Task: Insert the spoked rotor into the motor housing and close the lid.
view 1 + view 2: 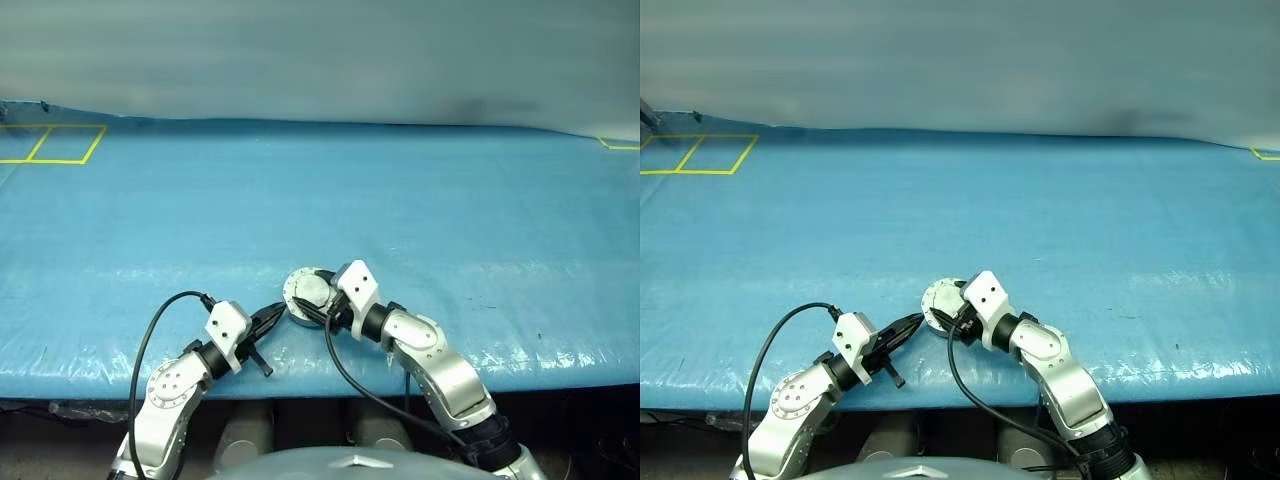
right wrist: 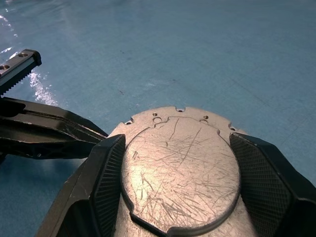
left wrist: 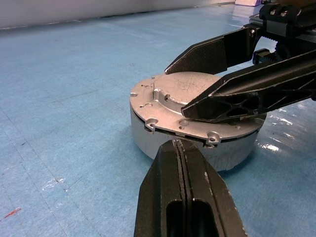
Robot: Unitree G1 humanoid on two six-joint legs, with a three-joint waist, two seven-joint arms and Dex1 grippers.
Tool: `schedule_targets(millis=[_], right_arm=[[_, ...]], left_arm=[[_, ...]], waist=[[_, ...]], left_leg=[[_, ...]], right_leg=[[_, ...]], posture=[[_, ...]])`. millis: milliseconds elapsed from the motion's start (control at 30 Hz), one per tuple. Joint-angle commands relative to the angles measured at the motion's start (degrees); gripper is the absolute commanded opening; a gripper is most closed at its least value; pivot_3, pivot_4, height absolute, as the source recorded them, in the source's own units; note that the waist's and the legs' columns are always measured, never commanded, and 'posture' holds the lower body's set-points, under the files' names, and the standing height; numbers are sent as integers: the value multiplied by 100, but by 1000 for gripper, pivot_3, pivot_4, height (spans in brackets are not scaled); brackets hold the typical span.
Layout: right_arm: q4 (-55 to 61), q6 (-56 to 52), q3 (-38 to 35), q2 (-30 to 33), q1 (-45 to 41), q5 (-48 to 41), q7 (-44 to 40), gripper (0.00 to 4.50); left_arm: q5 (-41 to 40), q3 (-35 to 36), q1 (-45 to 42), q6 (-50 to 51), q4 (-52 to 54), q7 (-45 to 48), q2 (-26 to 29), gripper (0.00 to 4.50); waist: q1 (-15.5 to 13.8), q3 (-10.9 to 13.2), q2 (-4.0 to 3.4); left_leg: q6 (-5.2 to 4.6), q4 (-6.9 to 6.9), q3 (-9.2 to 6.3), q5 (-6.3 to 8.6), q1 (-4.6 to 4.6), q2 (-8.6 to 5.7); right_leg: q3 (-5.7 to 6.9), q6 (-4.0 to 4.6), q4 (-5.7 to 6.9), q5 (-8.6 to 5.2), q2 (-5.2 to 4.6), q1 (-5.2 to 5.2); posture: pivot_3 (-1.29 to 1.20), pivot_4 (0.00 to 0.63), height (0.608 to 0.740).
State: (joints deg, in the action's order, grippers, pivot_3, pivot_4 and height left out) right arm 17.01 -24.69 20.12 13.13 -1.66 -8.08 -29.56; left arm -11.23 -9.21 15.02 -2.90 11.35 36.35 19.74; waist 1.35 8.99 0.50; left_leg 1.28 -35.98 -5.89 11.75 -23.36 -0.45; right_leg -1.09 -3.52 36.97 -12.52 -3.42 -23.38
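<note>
Blue sheeting covers the desk (image 1: 400, 220). Near its front edge sits the housing (image 3: 187, 145), lid (image 2: 177, 163) down on top. Right fingers (image 2: 111, 182) straddle the lid, one on each side, gripping it. Left fingers (image 3: 185, 197), clenched together, touch the lid's rim. Rotor hidden inside, if there.

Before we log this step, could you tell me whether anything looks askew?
The round silvery-grey metal lid sits slightly offset on the short grey metal motor housing, its toothed edge overhanging the near wall.
</note>
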Motion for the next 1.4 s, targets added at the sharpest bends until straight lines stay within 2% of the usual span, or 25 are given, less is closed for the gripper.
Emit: schedule_targets(millis=[33,367,733,933,1033,1267,1400], right_arm=[[-73,-360,-32,-49,93,-159,20,3032],[-189,23,285,351,21,329,-83,3032],[-249,-143,302,-1,-14,410,299,3032],[-233,-210,352,30,-2,445,270,3032],[-208,-261,330,79,-8,437,240,3032],[-207,-303,311,101,-49,421,221,3032],[-229,-299,304,93,-76,425,228,3032]], left_arm=[[22,-8,-37,-28,95,10,26,0],[36,-25,-48,-21,121,-7,34,0],[32,-32,-59,12,148,-36,35,0],[46,-29,-56,30,160,-73,36,0],[-181,228,-83,98,246,-351,-159,0],[-536,913,-798,1045,527,-731,-7,0],[-1319,1103,-1370,2682,697,-473,452,0]], waist=[[0,-1,-1],[-1,-4,-2],[6,-4,-2],[7,-5,-2],[8,-5,-2],[5,-5,1],[28,-5,3]], left_leg=[[0,0,0,0,0,0],[0,0,1,0,1,-1],[1,0,1,1,20,2],[5,0,2,3,27,4],[5,0,2,3,27,4],[5,2,-4,3,27,5],[5,3,0,3,29,3]], right_leg=[[0,0,0,0,0,0],[0,0,-1,0,-1,0],[-1,0,-1,0,-1,-3],[-1,0,-1,-1,-3,-1],[-1,0,-2,-1,-4,-1],[7,0,0,-1,1,0],[4,0,-2,-1,1,3]], posture=[[0,150,740],[0,150,740],[0,150,740],[0,150,740],[0,150,740],[0,150,740],[0,150,740]])
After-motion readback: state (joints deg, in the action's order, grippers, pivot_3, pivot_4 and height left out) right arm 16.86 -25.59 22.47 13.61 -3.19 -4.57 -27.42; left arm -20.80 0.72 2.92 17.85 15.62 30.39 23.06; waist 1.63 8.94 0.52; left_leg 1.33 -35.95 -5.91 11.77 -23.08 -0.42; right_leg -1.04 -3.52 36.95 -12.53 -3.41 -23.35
